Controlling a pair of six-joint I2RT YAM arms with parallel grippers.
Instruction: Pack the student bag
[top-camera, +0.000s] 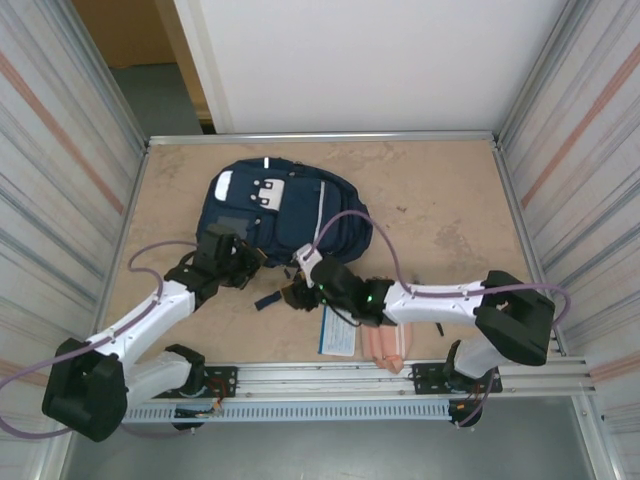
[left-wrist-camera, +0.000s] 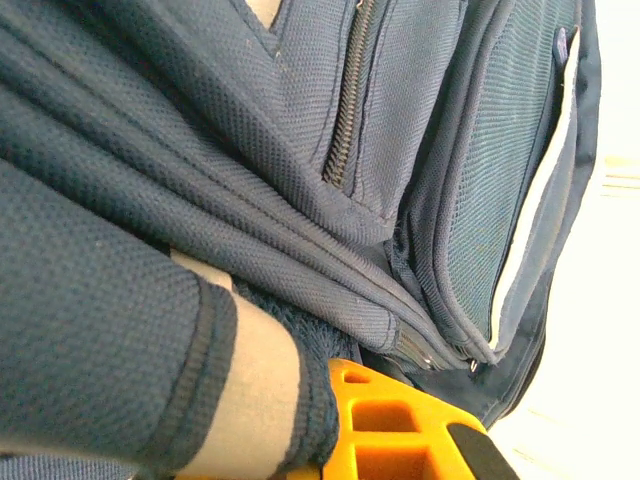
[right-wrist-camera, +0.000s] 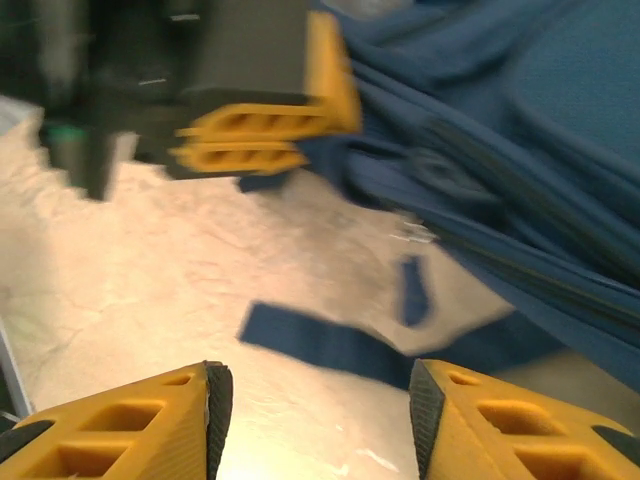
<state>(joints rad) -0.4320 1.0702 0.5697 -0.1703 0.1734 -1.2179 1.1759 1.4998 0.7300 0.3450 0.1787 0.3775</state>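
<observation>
The student bag (top-camera: 285, 210), navy with white patches, lies flat at the back of the table, left of centre. My left gripper (top-camera: 243, 262) is shut on a fold of fabric at its near left edge. In the left wrist view the bag fabric (left-wrist-camera: 300, 160) is bunched over one orange finger (left-wrist-camera: 400, 430); the other finger is hidden under it. My right gripper (top-camera: 300, 288) stands open just off the bag's near edge. In the right wrist view the right gripper (right-wrist-camera: 315, 420) has nothing held between its fingers. A loose dark strap (right-wrist-camera: 320, 345) lies ahead, and the left gripper (right-wrist-camera: 265, 125) pinches the bag (right-wrist-camera: 520, 150).
A white and light blue book (top-camera: 338, 330) and a pink pencil pouch (top-camera: 383, 345) lie near the front rail under the right arm. Metal walls close in the table (top-camera: 440, 200) on the left, right and back.
</observation>
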